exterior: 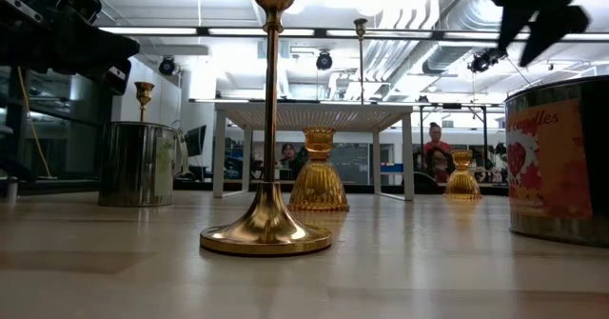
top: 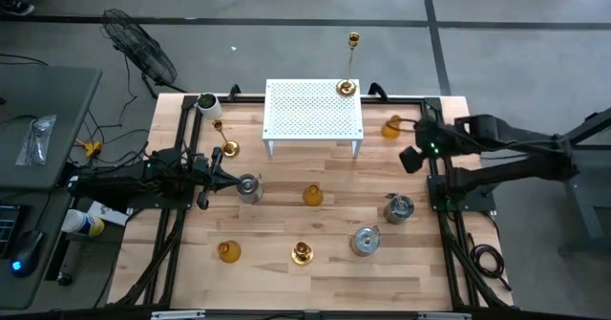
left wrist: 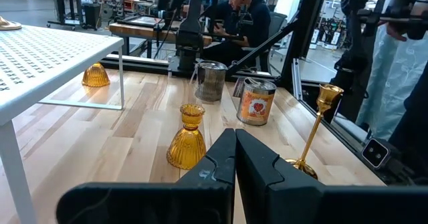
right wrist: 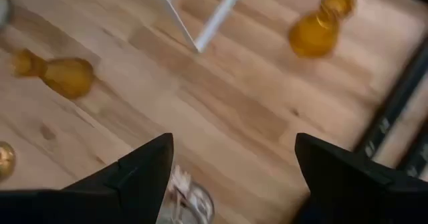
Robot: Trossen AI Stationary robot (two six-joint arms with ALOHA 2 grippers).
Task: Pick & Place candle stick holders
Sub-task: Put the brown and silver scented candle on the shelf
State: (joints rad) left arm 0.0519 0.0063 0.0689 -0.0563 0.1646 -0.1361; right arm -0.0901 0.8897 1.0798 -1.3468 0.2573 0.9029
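Three gold stemmed candle stick holders stand on their round bases: one on the white rack (top: 347,88), one at the left (top: 229,150), one near the front (top: 303,253). Silver cups (top: 249,187) (top: 398,206) (top: 366,240) and amber glass holders (top: 313,196) (top: 229,252) (top: 392,127) stand on the wooden table. My right gripper (top: 412,158) (right wrist: 234,164) hangs open above the table's right side, slanting down, with nothing between its fingers. My left gripper (top: 234,180) (left wrist: 235,157) rests shut and level at the left, beside a silver cup.
The white perforated rack (top: 313,110) stands at the middle back on thin legs (right wrist: 200,17). A white cup (top: 208,102) sits at the back left corner. Black frame rails (top: 441,167) run along the table's sides. People sit beyond the table (left wrist: 244,17).
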